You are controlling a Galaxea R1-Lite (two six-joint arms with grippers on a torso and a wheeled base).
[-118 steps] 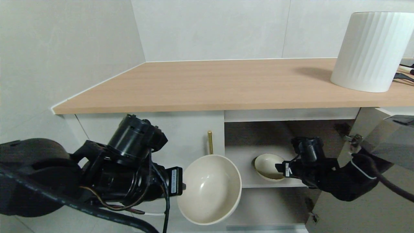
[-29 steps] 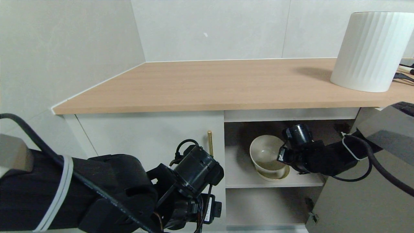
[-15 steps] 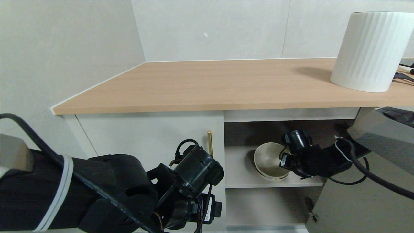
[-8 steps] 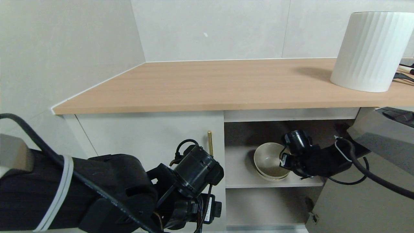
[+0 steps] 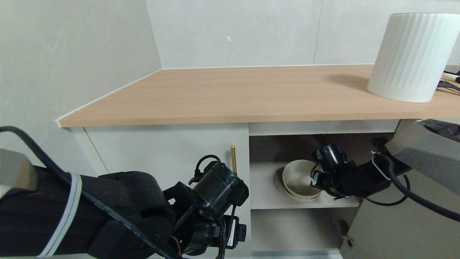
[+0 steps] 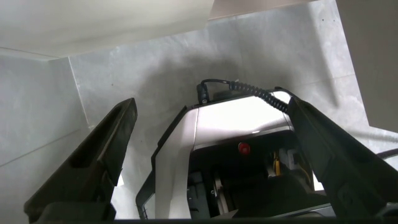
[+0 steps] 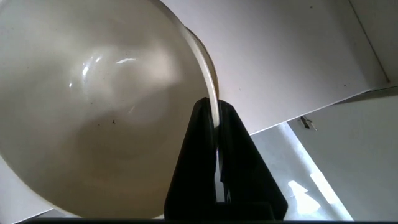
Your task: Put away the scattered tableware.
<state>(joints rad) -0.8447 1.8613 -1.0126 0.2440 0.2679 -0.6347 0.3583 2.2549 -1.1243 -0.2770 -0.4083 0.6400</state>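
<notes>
Cabinet shelf (image 5: 266,192), lower centre of the head view: right fingers (image 7: 198,155) are clamped on the rim of the upper bowl (image 5: 298,176), nested in a lower bowl (image 5: 305,198). Left fingers (image 6: 106,155) spread wide, holding nothing.

The right gripper (image 7: 216,107) clamps the rim of a cream bowl (image 7: 93,106). One black finger (image 7: 198,155) lies against the inner wall of the bowl and the other finger sits on the outer side, with the rim pinched between them. The glossy bowl interior faces the camera. A second cream rim (image 7: 210,62) shows just outside the gripped rim, close against it. Both pieces sit over a white shelf panel (image 7: 286,56). A small metal fitting (image 7: 308,122) lies beyond the panel's edge.
</notes>
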